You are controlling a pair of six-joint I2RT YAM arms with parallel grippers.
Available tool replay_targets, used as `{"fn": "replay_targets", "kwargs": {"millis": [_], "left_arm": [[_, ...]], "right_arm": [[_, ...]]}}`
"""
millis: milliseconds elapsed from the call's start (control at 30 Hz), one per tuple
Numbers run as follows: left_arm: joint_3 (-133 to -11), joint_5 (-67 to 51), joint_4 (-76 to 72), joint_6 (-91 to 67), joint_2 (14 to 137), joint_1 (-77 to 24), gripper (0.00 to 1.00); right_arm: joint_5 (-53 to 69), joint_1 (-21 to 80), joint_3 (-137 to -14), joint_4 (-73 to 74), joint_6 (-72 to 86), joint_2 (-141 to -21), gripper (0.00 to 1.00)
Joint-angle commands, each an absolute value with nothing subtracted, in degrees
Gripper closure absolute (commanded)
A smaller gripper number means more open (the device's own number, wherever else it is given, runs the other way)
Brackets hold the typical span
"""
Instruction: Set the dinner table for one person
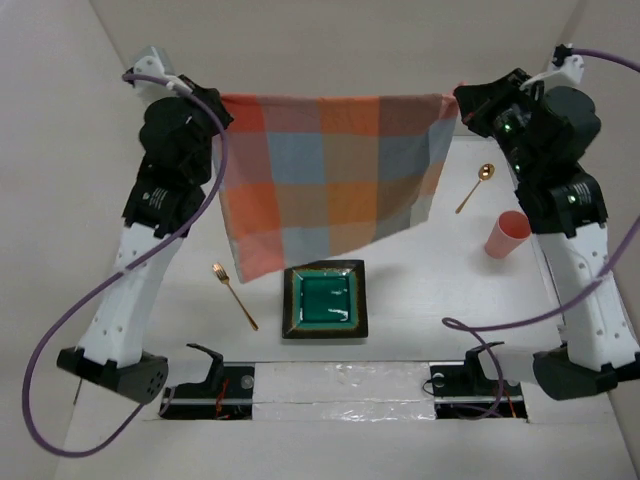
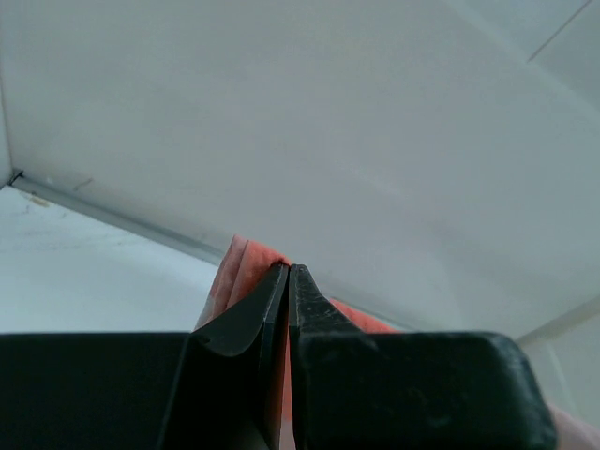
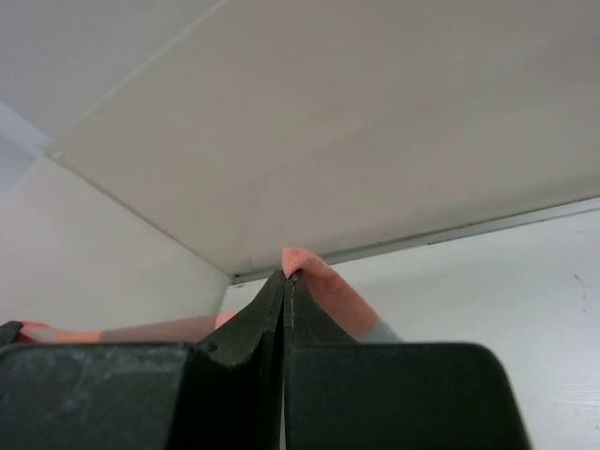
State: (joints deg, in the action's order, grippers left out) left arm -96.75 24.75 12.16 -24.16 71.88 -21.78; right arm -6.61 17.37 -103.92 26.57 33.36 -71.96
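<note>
Left gripper [image 1: 222, 104] and right gripper [image 1: 458, 100] each clamp a checked cloth [image 1: 330, 170] corner; stretched taut aloft (presumably to lay flat).

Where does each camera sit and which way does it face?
Top external: above and behind the arms, looking down at the table; both arms show, holding up a checked cloth.
Left wrist: on the left arm, facing a white wall past its shut left pincer.
Right wrist: on the right arm, facing a white wall past its shut right pincer.
All three share the checked cloth, pinched at its corners.
</note>
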Motion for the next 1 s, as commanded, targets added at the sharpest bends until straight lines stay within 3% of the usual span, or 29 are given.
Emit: {"fn": "replay_targets", "kwargs": {"millis": [0, 167, 300, 400, 467, 600, 733, 800, 967], "left_arm": [[-95.88, 22.77, 11.87, -24.52, 80.14, -20.75, 1.0], [-104.65, 14.43, 8.96, -25.31, 92.33, -13.47, 1.0], [-126.88, 7.13, 18.62, -27.68, 104.49, -9.59, 1.0], [-125.43, 3.53, 14.42, -30.84, 101.78, -8.09, 1.0], [-124.28, 1.85, 14.5, -32.08, 99.68, -8.09, 1.0], [-110.78, 0.8, 10.65, -32.78, 93.01, -7.47, 1.0], [-84.1, -2.36, 1.43, -34.63, 85.7, -7.47, 1.0], [-76.94, -3.33, -1.3, -35.5, 83.59, -7.47, 1.0], [-57.15, -7.73, -10.8, -37.79, 84.36, -7.47, 1.0]], "right_arm": [[-3.17, 15.12, -104.06, 27.07, 32.52, -80.32, 1.0], [-2.72, 14.5, -112.2, 24.26, 32.26, -91.3, 1.0], [-2.38, 13.28, -127.32, 27.41, 32.25, -102.02, 1.0], [-1.42, 12.66, -138.47, 31.19, 32.96, -108.18, 1.0], [-1.14, 12.13, -139.31, 31.64, 33.13, -108.46, 1.0], [-0.44, 11.51, -126.34, 26.38, 33.75, -101.36, 1.0], [2.99, 9.67, -98.0, 18.66, 35.68, -94.41, 1.0], [4.03, 9.15, -89.34, 16.01, 36.3, -91.51, 1.0], [6.85, 7.03, -72.62, 11.52, 36.13, -92.98, 1.0]]}}
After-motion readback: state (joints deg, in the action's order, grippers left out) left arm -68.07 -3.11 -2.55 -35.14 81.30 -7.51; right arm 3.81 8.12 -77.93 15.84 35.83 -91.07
